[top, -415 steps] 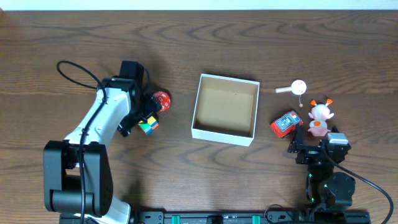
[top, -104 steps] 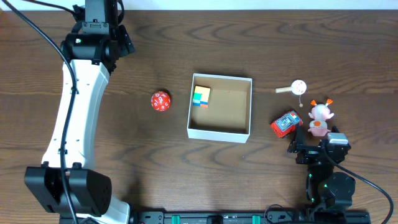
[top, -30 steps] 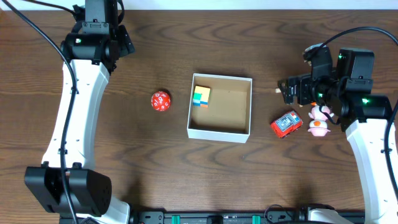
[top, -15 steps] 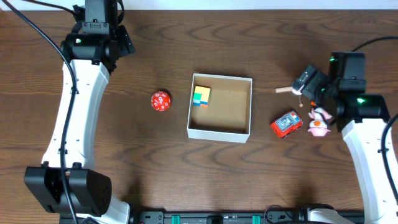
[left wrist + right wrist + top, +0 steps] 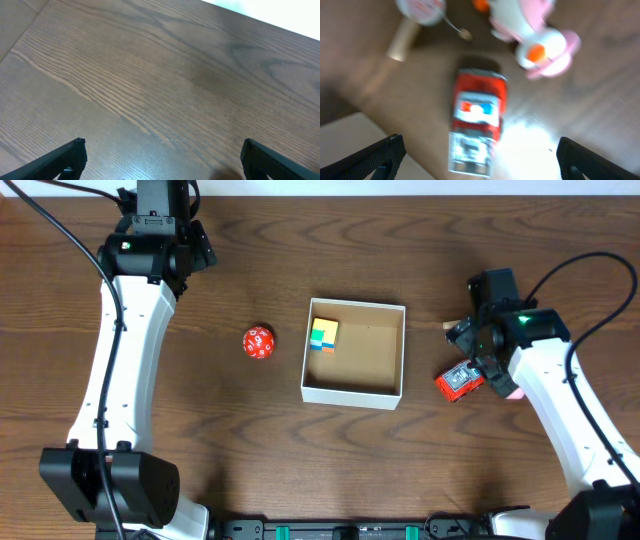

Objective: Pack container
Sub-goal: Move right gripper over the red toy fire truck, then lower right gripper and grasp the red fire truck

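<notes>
The right tool (image 5: 481, 150) hangs wide open and empty, right above a red toy truck (image 5: 477, 120). A pink toy figure (image 5: 532, 35) sits just beyond the truck, so the wide jaws may nudge it, and the truck may roll off across the smooth table (image 5: 300, 480). The container (image 5: 352, 393) lies near this tool, to its left. The left tool (image 5: 165, 157), also open and empty, hovers over bare dark woodgrain. A pale wall (image 5: 400, 186) edges the table.
</notes>
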Motion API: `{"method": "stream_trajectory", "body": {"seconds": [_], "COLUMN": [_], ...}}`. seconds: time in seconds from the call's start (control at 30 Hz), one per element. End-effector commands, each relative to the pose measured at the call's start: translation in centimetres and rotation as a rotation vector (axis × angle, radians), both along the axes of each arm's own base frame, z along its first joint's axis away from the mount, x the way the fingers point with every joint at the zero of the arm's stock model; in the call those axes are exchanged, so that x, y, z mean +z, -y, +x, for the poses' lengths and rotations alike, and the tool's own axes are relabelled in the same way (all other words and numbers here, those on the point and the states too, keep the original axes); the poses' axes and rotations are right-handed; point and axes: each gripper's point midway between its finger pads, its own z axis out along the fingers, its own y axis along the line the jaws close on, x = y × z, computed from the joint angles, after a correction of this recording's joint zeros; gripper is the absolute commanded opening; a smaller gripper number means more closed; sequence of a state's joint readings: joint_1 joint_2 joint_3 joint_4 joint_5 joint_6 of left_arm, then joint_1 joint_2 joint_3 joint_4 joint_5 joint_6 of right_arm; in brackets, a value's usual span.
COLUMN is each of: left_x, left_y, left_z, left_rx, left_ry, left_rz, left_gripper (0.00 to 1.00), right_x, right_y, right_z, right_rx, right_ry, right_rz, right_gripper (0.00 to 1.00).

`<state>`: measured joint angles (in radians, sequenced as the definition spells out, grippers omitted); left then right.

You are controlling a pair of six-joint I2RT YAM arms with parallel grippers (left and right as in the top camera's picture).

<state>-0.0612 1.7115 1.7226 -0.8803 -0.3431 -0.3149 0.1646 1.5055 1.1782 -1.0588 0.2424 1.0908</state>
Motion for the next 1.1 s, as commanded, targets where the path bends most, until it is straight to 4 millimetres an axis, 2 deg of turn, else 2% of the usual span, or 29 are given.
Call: {"method": "stream_trajectory", "body": {"seconds": [0.0, 0.27, 0.53, 0.83, 0.93, 1.07], "left_x": [-0.7, -0.7, -0.7, -0.7, -0.7, -0.7], "left_y": [-0.2, -0.2, -0.2, -0.2, -0.2, -0.2], "left_z": [0.0, 0.0, 0.0, 0.0, 0.0, 0.0], "left_rx": [0.012, 0.012, 0.012, 0.013, 0.012, 0.012], "left_ry": [-0.016, -0.016, -0.016, -0.016, -0.016, -0.016], "left_rz": [0.004, 0.004, 0.004, 0.004, 0.004, 0.004], "left_gripper": [0.98, 0.98, 0.98, 0.98, 0.98, 0.98], "right_x": [-0.4, -1.7, -4.8, -6.4, -7.3, -8.4], "right_y": [-0.4, -0.8, -1.0, 0.1, 0.2, 0.1], "right_z": [-0.6, -0.8, -0.5, 0.3, 0.0, -0.1], "right_rx": [-0.063, -0.064, -0.104, -0.077, -0.078, -0.078], "right_ry": [-0.035, -0.056, -0.010, 0.051, 0.054, 0.072], "right_rz": [0.019, 0.033, 0.060, 0.009, 0.010, 0.017], "right_gripper": [0.99, 0.99, 0.99, 0.99, 0.99, 0.90]}}
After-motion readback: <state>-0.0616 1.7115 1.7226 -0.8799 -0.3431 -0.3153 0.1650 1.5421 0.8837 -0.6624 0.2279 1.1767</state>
